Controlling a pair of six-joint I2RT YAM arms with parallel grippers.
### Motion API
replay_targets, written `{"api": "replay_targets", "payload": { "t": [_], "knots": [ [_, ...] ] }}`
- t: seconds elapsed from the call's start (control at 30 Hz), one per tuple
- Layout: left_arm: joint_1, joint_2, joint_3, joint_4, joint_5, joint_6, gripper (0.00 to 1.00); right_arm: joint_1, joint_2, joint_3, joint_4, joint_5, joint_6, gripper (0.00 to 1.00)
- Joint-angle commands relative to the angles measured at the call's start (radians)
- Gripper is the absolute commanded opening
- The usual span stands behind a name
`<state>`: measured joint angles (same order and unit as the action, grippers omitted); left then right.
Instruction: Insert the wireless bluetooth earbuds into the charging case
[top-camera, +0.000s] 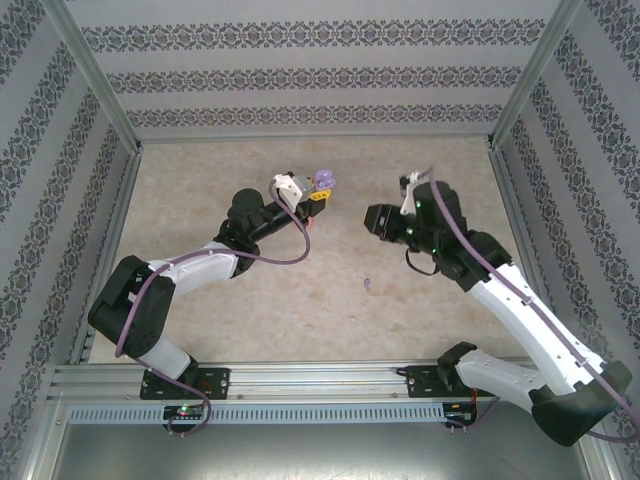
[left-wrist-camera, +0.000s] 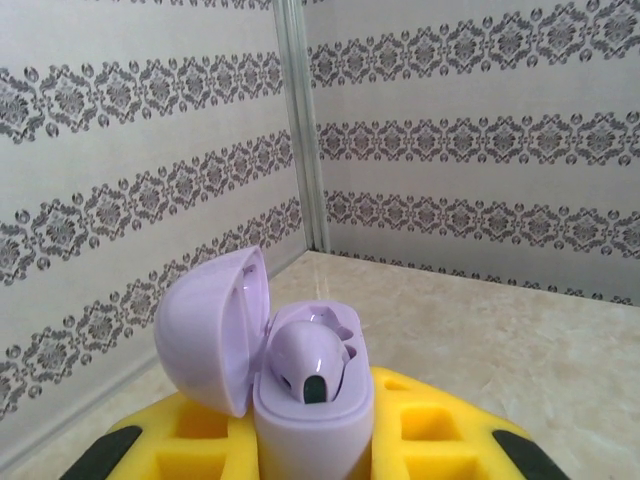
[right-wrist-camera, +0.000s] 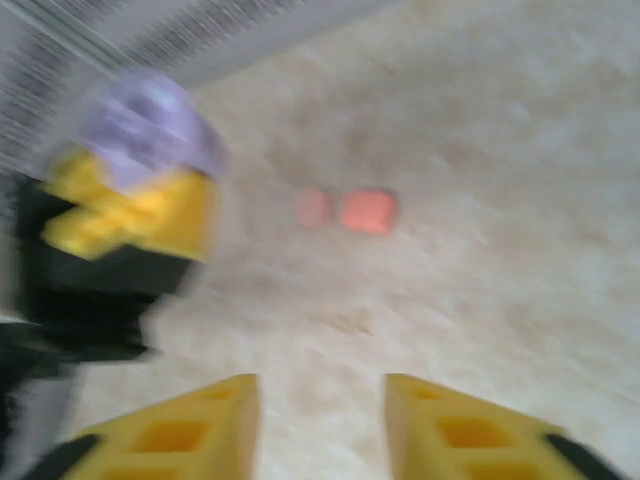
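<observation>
Left wrist view: L end effector (left-wrist-camera: 315, 452) clamped on lilac charging case (left-wrist-camera: 312, 405), lid open, one purple earbud (left-wrist-camera: 312, 352) seated inside. R end effector (right-wrist-camera: 322, 420) fingers apart, empty, above tabletop (top-camera: 300, 315); second purple earbud (top-camera: 367, 284) lies on tabletop btwn arms.

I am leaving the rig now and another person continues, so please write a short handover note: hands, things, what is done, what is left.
Left hand: shut on the purple case, lid open.
Right hand: open, nothing in it, above the table; its view is blurred.
Done: one purple bud sits in the case.
Left: the slot beside it looks free. A small purple piece, probably the second bud, lies on the table between the arms. Two pink items, too blurred to name, lie ahead of the right hand.
</observation>
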<state>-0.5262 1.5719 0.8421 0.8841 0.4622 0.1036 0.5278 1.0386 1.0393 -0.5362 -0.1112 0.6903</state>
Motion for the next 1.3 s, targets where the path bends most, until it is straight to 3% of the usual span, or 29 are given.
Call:
{"api": "replay_targets", "payload": {
  "t": [0.0, 0.37, 0.7, 1.27],
  "knots": [
    [0.011, -0.055, -0.038, 0.068, -0.026, -0.021, 0.00, 0.010, 0.051, -0.145, -0.062, 0.088, 0.059, 0.52],
    [0.012, -0.149, -0.117, 0.058, -0.040, -0.032, 0.00, 0.122, 0.309, -0.213, -0.043, 0.231, 0.123, 0.49],
    [0.012, -0.175, -0.139, 0.058, -0.047, -0.018, 0.00, 0.131, 0.492, -0.169, 0.008, 0.241, 0.140, 0.40],
    [0.012, -0.153, -0.136, 0.068, -0.049, -0.014, 0.00, 0.131, 0.624, -0.139, 0.026, 0.238, 0.121, 0.32]
  ]
}}
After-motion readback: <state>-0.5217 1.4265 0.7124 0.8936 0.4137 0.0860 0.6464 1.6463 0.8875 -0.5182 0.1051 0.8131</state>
